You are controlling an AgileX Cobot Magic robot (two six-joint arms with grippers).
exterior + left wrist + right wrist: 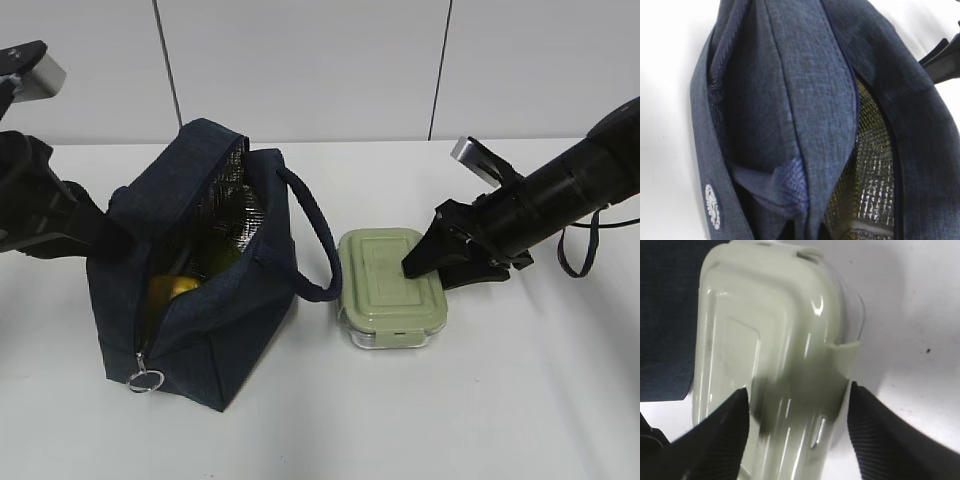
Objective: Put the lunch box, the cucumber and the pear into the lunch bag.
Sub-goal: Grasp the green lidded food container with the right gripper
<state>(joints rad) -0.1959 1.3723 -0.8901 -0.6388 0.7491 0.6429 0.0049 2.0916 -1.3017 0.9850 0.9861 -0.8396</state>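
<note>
1. The lunch box (392,288) sits flat on the white tabletop (500,400), just beside the lunch bag (200,290) and nearly under its loop handle (312,240). The step in hand looks to be the grasp of this box.

2. The right gripper (795,405) is spread wide, its two dark fingers (720,435) straddling the pale green lid's right edge, one over the top and one outside the right side. In the exterior view one finger tip rests over the lid's right portion. I cannot tell whether either finger touches the glass wall yet.

3. To do it well, the fingers should close firmly on that right edge, clear of the snap tab (845,351) beside the right finger; a pinch on the tab alone would likely slip or pop it.

4. The bag stands open, foil lining showing, with something yellow, probably the pear (172,290), already inside. The cucumber is not clearly visible.

5. The left gripper is at the bag's left side; its wrist view shows mostly fabric and lining, and it is shut on the bag's edge. It seems to steady the mouth.

6. Lift straight up first, clear the handle, then lower the box level into the opening.
</note>
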